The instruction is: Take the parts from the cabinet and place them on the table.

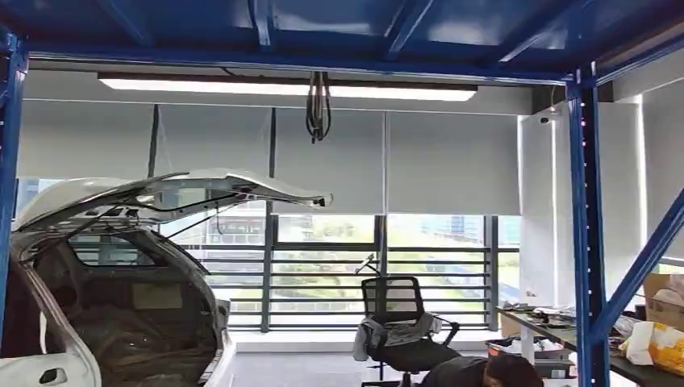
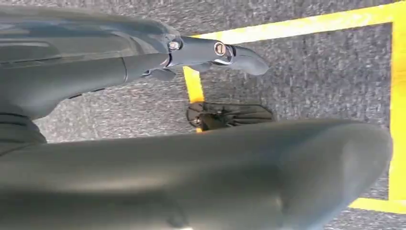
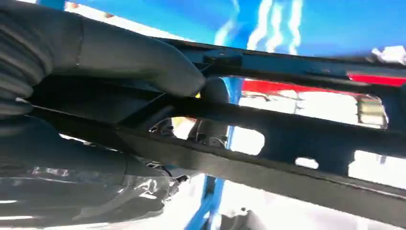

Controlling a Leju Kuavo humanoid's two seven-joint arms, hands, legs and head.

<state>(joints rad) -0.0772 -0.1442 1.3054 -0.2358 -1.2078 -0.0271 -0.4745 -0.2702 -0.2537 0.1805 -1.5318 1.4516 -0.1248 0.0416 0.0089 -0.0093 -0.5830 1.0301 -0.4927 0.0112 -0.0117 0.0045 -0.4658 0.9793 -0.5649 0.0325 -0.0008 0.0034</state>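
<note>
1. Right hand first: the thick grey thumb presses down on a long black part, with darker fingers curled up behind it — a firm grasp on the piece.
2. That black part runs lengthwise away from the fingers across the right wrist view, a flat frame-like strip with cut-out openings along it; its far end passes out of the frame, so which way it finally points I cannot tell.
3. Just beyond the fingers there's a second dark bar lying roughly parallel to the held strip; whether it belongs to the same piece is unclear.
4. Behind the part, blue shelving and a red band, blurred.
5. Left hand now: it hangs over grey carpet, the thumb stretched out apart from the broad grey bulk nearest the lens. Nothing between them, fingers released.
6. Past those fingers, yellow floor tape boxes in the carpet.
7. Wider out, the head view looks up under a blue steel rack, with its post near the right edge.
8. A white car stands with its hatch raised, its cargo bay holding crumpled sheeting.
9. A black office chair sits by the window; beside the post, a cluttered table carries cardboard boxes, and a person bends low in front.
</note>
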